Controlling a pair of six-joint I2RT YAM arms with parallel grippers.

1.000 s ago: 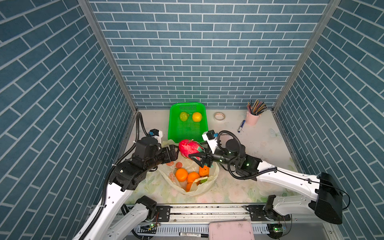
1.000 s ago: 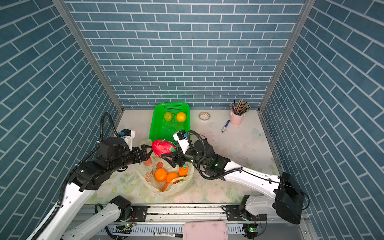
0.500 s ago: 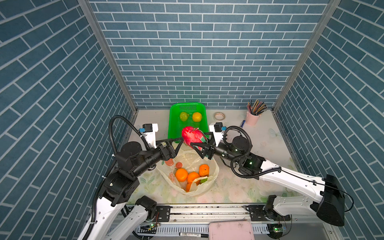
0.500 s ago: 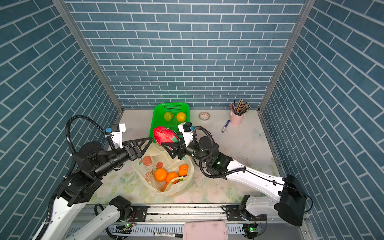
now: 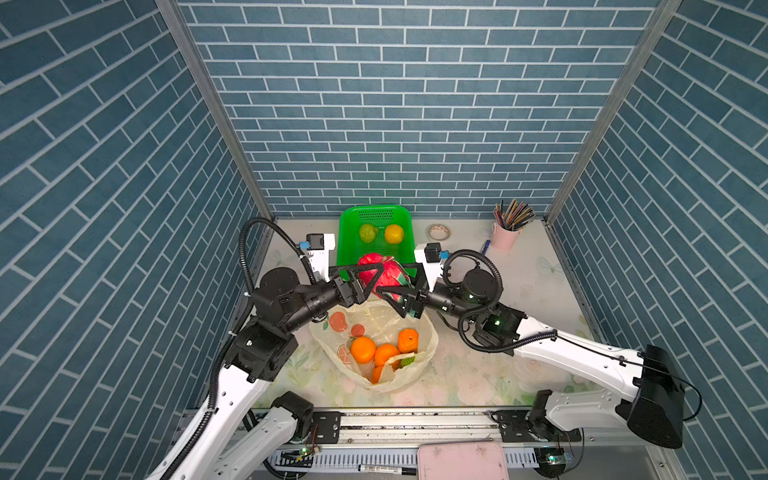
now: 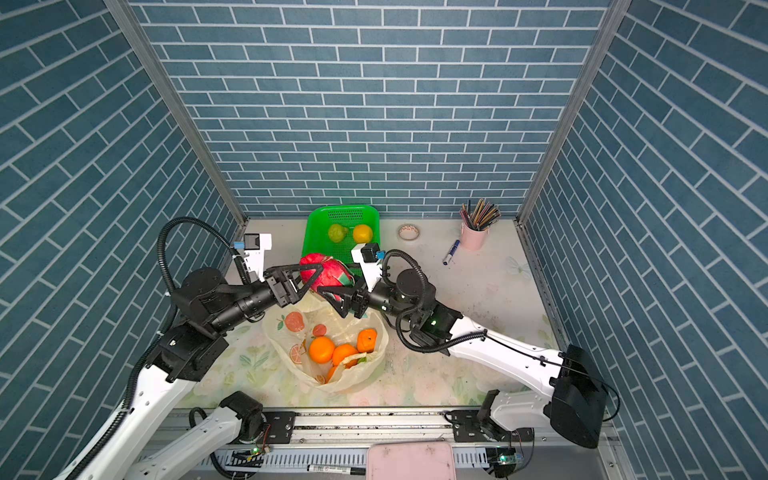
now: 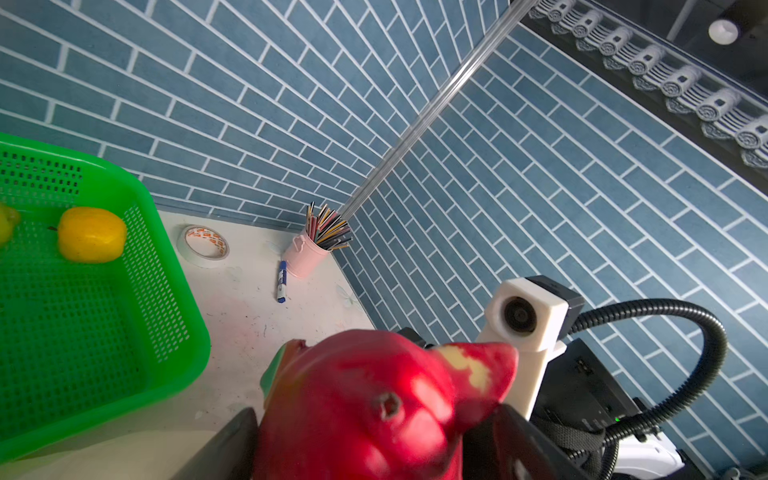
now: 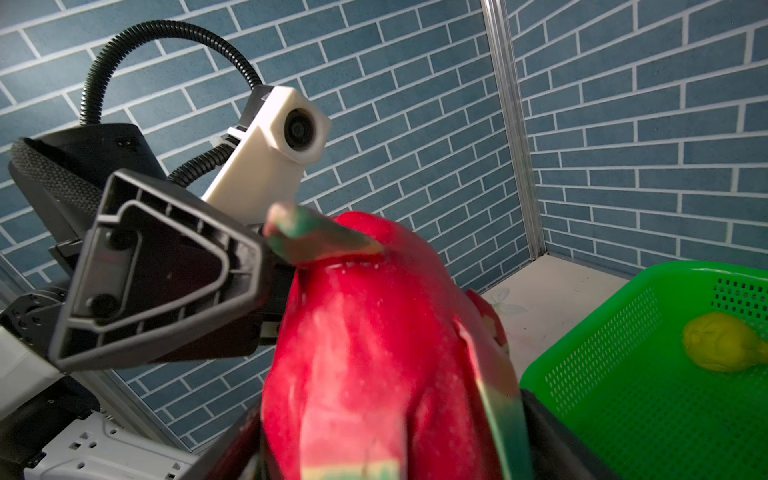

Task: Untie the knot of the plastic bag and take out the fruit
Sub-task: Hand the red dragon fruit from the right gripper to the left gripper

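Bright, even light, soft shadows — wrist views bowed at edges, close dragon fruit glare-streaked, blurred.

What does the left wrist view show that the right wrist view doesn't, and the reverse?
Only left wrist: tape roll, pink pencil cup, marker, and the right arm's wrist camera. Only right wrist: the left arm's wrist camera. Both: the dragon fruit close up, the green basket, blue brick walls.

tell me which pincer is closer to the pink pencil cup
Right. The right pincer, gripping the dragon fruit, is on the side toward the pink pencil cup; the left pincer reaches in from the opposite side.
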